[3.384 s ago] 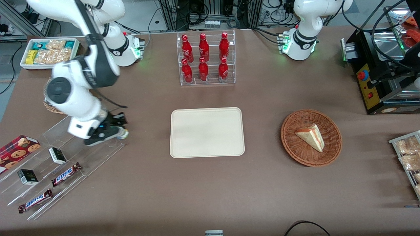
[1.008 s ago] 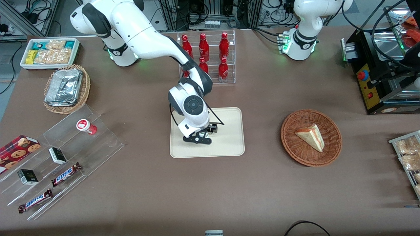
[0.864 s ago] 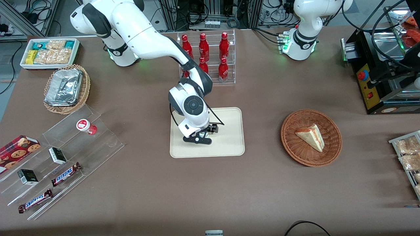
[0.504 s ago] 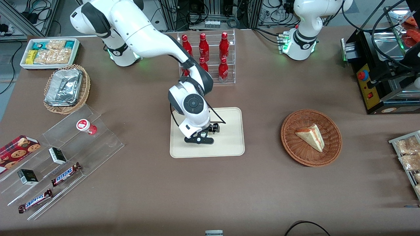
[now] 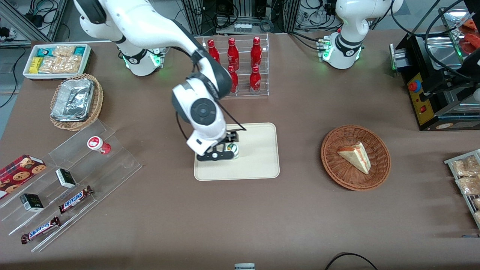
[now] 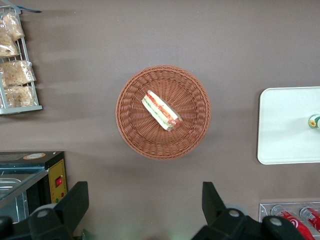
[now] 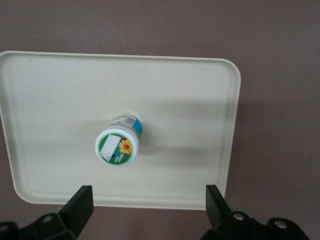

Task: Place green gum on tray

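Observation:
The green gum point(image 5: 233, 149) stands upright on the cream tray point(image 5: 258, 163), near the tray's middle and free of any hold. My right gripper point(image 5: 224, 147) hangs above the tray, open and empty, over the side toward the working arm's end. In the right wrist view the gum's white lid with green and orange marks point(image 7: 118, 145) faces up on the tray point(image 7: 190, 95); the gripper point(image 7: 150, 201) is spread wide, clear above it. The gum point(image 6: 314, 121) and tray point(image 6: 282, 125) also show in the left wrist view.
A red-and-white-lidded bottle point(image 5: 95, 143) lies on the clear tiered shelf with candy bars, toward the working arm's end. A rack of red cola bottles point(image 5: 236, 67) stands farther from the camera than the tray. A wicker basket with a sandwich point(image 5: 355, 157) sits toward the parked arm's end.
The gripper was low on the tray around the gum; it has let go, opened, and risen, shifting toward the working arm's end. The gum stays on the tray.

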Controlling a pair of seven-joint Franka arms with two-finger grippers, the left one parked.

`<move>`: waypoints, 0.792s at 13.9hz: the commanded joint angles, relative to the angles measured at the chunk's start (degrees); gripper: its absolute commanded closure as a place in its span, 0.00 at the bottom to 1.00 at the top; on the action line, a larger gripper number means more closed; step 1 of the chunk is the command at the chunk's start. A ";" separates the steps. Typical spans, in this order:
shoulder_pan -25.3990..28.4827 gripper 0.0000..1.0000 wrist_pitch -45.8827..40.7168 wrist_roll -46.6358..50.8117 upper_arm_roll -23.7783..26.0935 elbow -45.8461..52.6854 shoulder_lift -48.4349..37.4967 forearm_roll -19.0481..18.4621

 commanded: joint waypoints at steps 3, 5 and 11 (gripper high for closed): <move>-8.08 0.00 -10.42 -12.31 0.23 -0.92 -6.15 0.35; -10.11 0.00 -11.40 -16.89 0.22 -1.27 -7.82 -2.97; -19.95 0.00 -13.95 -28.04 0.31 -2.76 -12.12 -5.37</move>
